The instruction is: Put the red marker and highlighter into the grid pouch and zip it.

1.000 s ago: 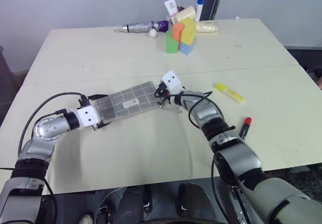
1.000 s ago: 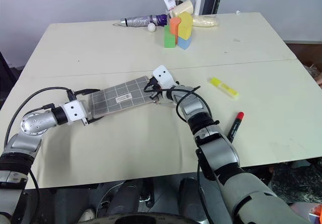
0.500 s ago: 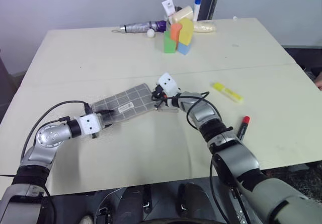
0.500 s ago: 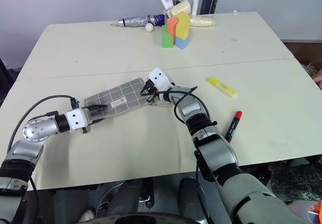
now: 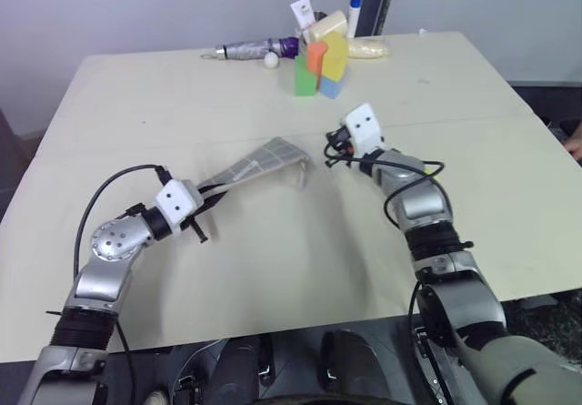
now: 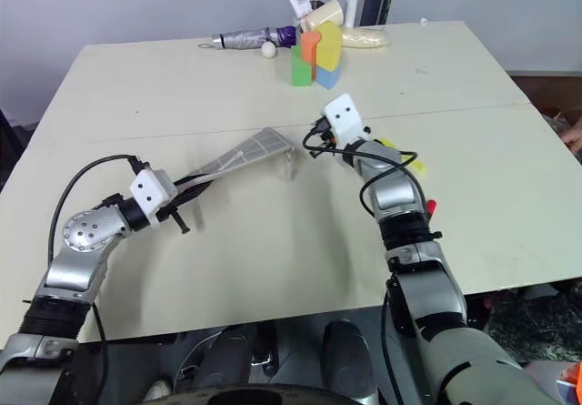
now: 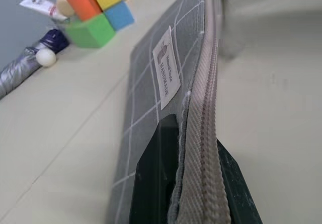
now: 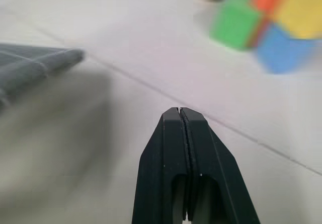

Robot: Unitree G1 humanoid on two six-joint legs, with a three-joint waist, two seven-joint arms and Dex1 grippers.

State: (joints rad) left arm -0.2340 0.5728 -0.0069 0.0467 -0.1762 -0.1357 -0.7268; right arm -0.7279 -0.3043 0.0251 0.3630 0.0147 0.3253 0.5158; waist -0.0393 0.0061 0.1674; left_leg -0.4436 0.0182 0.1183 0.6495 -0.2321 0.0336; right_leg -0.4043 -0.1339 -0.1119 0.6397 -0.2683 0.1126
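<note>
The grid pouch is raised off the table and turned on edge, its zipper side up and the metal pull hanging at its far corner. My left gripper is shut on the pouch's near end; in the left wrist view the black fingers clamp the zipper seam beside the white label. My right gripper hovers shut and empty a little to the right of the pouch's far corner. The highlighter peeks out from behind my right forearm. The red marker shows just its red cap beside that arm.
At the table's back stand the coloured blocks, a folded umbrella, a small white ball and a few tubes and bottles. A seam crosses the tabletop from left to right.
My left gripper has shut on the pouch's near end, rolled and lifted it onto its edge. My right gripper, still shut, has moved up and to the right, away from the pouch's corner.
</note>
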